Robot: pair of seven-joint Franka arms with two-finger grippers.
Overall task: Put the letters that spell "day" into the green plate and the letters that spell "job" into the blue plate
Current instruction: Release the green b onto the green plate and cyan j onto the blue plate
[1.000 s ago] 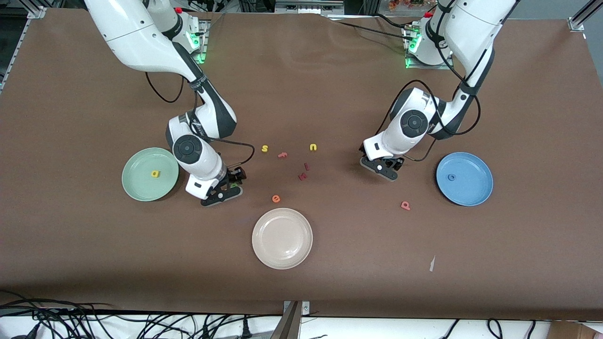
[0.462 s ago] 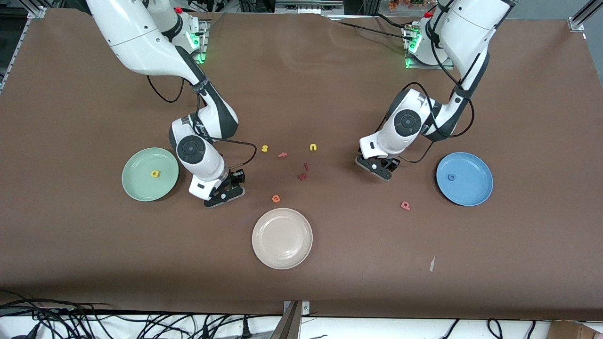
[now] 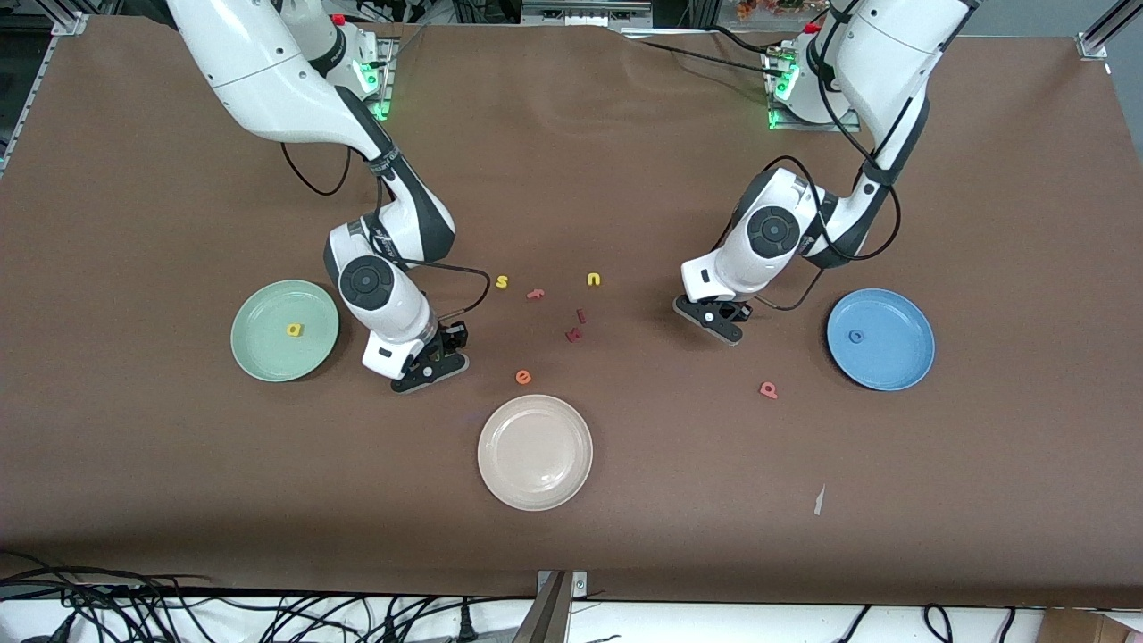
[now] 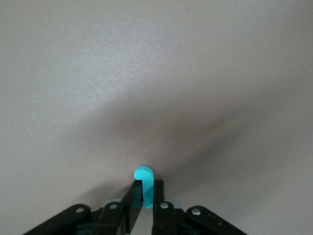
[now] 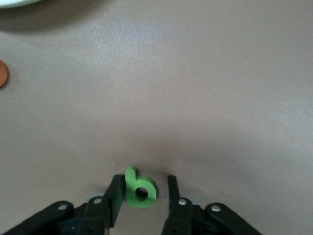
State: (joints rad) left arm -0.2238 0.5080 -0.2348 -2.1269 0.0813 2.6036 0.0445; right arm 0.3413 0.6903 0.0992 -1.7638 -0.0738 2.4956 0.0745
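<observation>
between the left gripper point(image 4: 145, 190) fingers sits the teal "j" point(image 4: 144, 177), pinched; right gripper point(image 5: 144, 188) half-closed around the green "d" point(image 5: 139, 189).

teal "j" point(image 4: 144, 182), green "d" point(image 5: 139, 188), yellow "a" point(image 3: 295, 329), mint-green plate point(image 3: 259, 357), sky-blue plate point(image 3: 902, 366).

Robotics laboratory: brown-covered table point(image 3: 625, 554) on aluminium framing point(image 3: 1103, 31) at upper right; loose cables point(image 3: 179, 612) along the lower left edge; equipment clutter at top.
</observation>
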